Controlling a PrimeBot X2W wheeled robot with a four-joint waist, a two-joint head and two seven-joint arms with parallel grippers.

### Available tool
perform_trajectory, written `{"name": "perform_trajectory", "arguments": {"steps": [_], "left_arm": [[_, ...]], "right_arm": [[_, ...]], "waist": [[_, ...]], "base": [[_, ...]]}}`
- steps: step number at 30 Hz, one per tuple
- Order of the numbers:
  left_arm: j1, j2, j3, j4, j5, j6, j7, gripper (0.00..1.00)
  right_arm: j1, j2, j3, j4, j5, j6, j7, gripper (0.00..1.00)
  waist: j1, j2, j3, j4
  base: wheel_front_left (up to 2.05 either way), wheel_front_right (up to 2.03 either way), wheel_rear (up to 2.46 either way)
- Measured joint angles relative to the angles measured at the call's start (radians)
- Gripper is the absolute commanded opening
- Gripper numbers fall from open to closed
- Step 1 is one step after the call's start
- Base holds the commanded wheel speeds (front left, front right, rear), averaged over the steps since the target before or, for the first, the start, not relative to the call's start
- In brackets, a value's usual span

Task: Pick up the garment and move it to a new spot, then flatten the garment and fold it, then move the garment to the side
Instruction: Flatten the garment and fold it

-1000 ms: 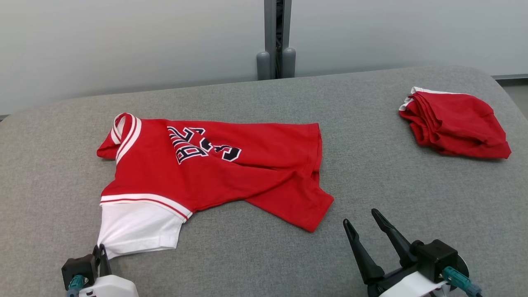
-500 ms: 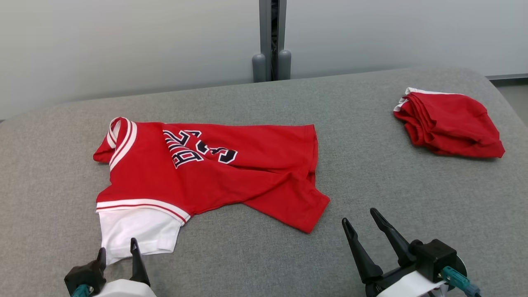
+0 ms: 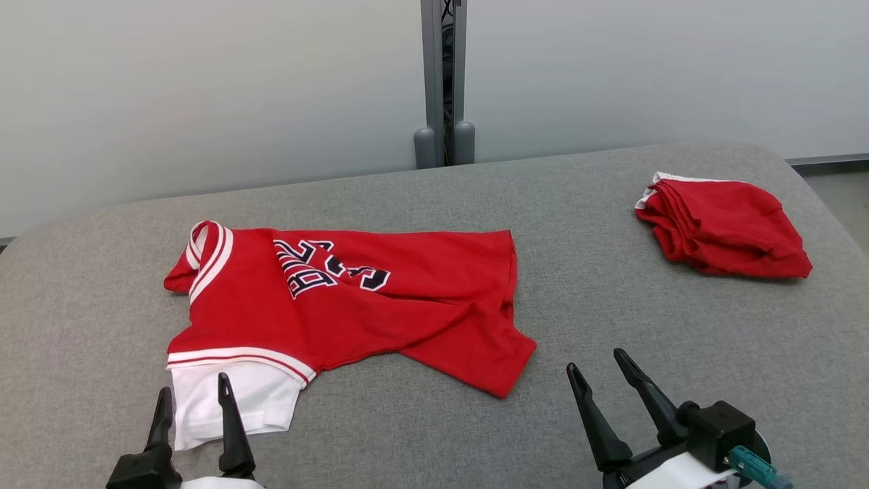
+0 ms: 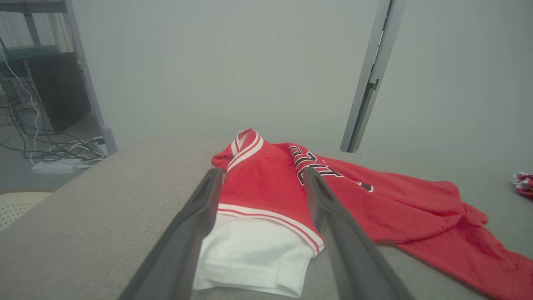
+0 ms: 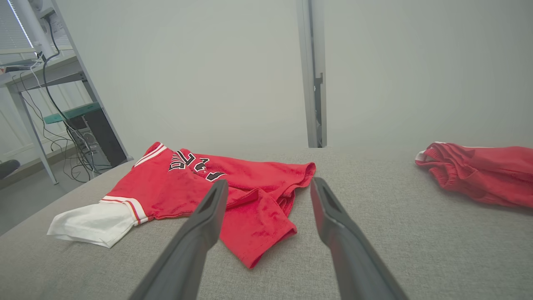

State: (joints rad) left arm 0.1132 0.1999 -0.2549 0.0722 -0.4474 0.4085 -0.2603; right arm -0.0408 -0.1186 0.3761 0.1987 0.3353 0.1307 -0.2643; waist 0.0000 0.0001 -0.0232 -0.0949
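1. Let go in the last second: left end effector [image 3: 193,384], earlier pinched shut on the corner of the white sleeve [image 3: 261,401], now with fingers spread apart and gripping nothing.
2. Seen from the left wrist [image 4: 261,170]: sleeve framed between the two fingers.
3. Lying crumpled on the left half of the grey table [image 3: 434,435]: red shirt [image 3: 380,312], collar far left, lettering up, hem bunched towards the middle.
4. Near the shirt's lower corner, not touching it: right end effector [image 3: 595,360], fingers wide apart, empty.
5. Far right, well apart from the shirt: folded red cloth [image 3: 723,227].
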Motion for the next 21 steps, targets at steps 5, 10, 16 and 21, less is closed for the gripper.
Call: {"name": "perform_trajectory", "arguments": {"steps": [5, 10, 16, 21], "left_arm": [[0.015, -0.042, 0.047, -0.061, 0.07, -0.048, -0.001, 1.0], [0.054, -0.081, 0.072, -0.022, 0.13, -0.094, -0.001, 1.0], [0.064, -0.113, 0.087, 0.015, 0.203, -0.137, -0.001, 1.0], [0.063, -0.126, 0.109, 0.04, 0.228, -0.17, -0.001, 1.0]], "right_arm": [[0.005, 0.009, -0.017, -0.003, -0.007, 0.0, 0.0, 1.0], [0.039, 0.014, -0.059, -0.021, -0.024, 0.0, 0.0, 1.0], [0.065, 0.015, -0.063, -0.023, -0.035, 0.0, 0.0, 1.0], [0.066, 0.015, -0.057, -0.021, -0.035, 0.0, 0.0, 1.0]], "waist": [[0.0, 0.0, -0.017, -0.002], [0.0, 0.0, -0.033, 0.001], [0.0, 0.0, -0.035, 0.001], [0.0, 0.0, -0.031, 0.001]], "base": [[0.0, 0.0, 0.0], [0.0, 0.0, 0.0], [0.0, 0.0, 0.0], [0.0, 0.0, 0.0]]}}
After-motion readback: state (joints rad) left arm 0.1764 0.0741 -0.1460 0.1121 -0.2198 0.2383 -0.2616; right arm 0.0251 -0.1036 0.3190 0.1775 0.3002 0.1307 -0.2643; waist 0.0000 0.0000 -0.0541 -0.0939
